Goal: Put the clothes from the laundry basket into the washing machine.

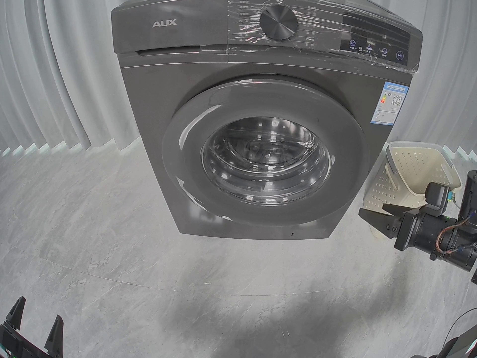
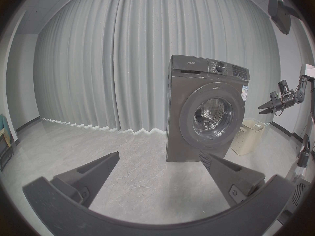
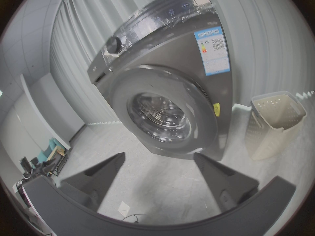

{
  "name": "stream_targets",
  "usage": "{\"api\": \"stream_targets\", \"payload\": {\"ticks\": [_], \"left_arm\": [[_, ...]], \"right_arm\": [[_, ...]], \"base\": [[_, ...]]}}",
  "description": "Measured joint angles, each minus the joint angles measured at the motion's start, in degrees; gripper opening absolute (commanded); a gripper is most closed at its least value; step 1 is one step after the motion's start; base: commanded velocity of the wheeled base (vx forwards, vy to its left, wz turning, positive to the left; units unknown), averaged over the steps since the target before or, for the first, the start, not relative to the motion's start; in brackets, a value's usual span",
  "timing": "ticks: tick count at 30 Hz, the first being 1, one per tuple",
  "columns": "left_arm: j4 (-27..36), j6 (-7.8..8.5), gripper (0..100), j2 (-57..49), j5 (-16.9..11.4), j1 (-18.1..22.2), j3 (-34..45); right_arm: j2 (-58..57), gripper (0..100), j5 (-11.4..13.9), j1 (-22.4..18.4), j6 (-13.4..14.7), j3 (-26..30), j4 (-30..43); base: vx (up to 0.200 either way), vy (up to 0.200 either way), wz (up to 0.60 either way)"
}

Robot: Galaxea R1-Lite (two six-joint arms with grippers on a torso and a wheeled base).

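Observation:
A grey front-loading washing machine (image 1: 263, 110) stands ahead with its round door (image 1: 266, 157) closed; the drum behind the glass looks bare. A cream perforated laundry basket (image 1: 415, 177) stands on the floor just right of the machine, and no clothes are visible inside it. My right gripper (image 1: 375, 215) hovers open in front of the basket, at the door's lower right, holding nothing. Low at the left, my left gripper (image 1: 35, 319) is open and empty. The machine (image 2: 206, 110), basket (image 2: 247, 136) and right gripper (image 2: 266, 108) also appear in the left wrist view. The right wrist view faces the door (image 3: 162, 113) and basket (image 3: 274, 122).
White pleated curtains (image 1: 54, 65) hang behind and beside the machine. Pale marble-look floor (image 1: 124, 254) spreads wide in front and to the left. Furniture and clutter (image 3: 42, 163) stand far off by a wall in the right wrist view.

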Motion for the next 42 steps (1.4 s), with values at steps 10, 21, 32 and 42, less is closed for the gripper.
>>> {"api": "stream_targets", "payload": {"ticks": [10,21,32,42], "left_arm": [[0.0,-0.16,100,0.0,-0.1,0.0,0.0],[0.0,-0.24,100,0.0,-0.2,0.0,0.0],[0.0,-0.16,100,0.0,-0.2,0.0,0.0],[0.0,-0.13,100,0.0,-0.2,0.0,0.0]], "right_arm": [[0.0,0,0.2,5.9,1.5,2.2,-2.8],[3.1,0,-0.5,7.7,1.4,2.2,-13.0],[8.0,0,-2.4,6.9,1.5,-0.3,-13.6],[11.7,0,-3.8,4.1,1.2,-1.7,-21.9]], "base": [[0.08,0.0,0.0],[0.2,0.0,0.0],[0.036,0.0,0.0],[0.0,0.0,0.0]]}}
